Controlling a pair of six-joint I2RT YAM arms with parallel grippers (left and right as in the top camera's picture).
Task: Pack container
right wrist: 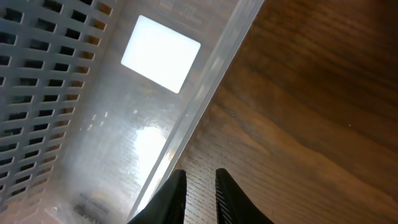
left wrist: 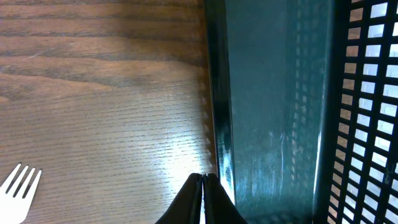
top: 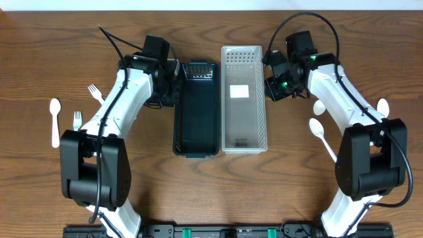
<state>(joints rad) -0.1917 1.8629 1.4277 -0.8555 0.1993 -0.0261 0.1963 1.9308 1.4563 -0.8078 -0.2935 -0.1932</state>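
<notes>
The dark green rectangular plastic basket (top: 196, 125) is lying mid-way across the brown wooden worktop (top: 211, 198), with the white perforated plastic basket (top: 245, 125) just beside it at 3 o'clock. The left hand (left wrist: 203, 179) is hovering clenched on nothing by the dark basket's 10 o'clock rim. The right hand (right wrist: 199, 182) is hanging slightly parted at the white basket's 2 o'clock rim. A white plastic fork (top: 94, 92) is lying at 9 o'clock and a white plastic spoon (top: 318, 130) at 3 o'clock.

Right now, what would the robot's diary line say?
left gripper shut, empty, beside dark basket | right gripper open, empty, beside white basket | both baskets empty | forks, spoons on table
</notes>
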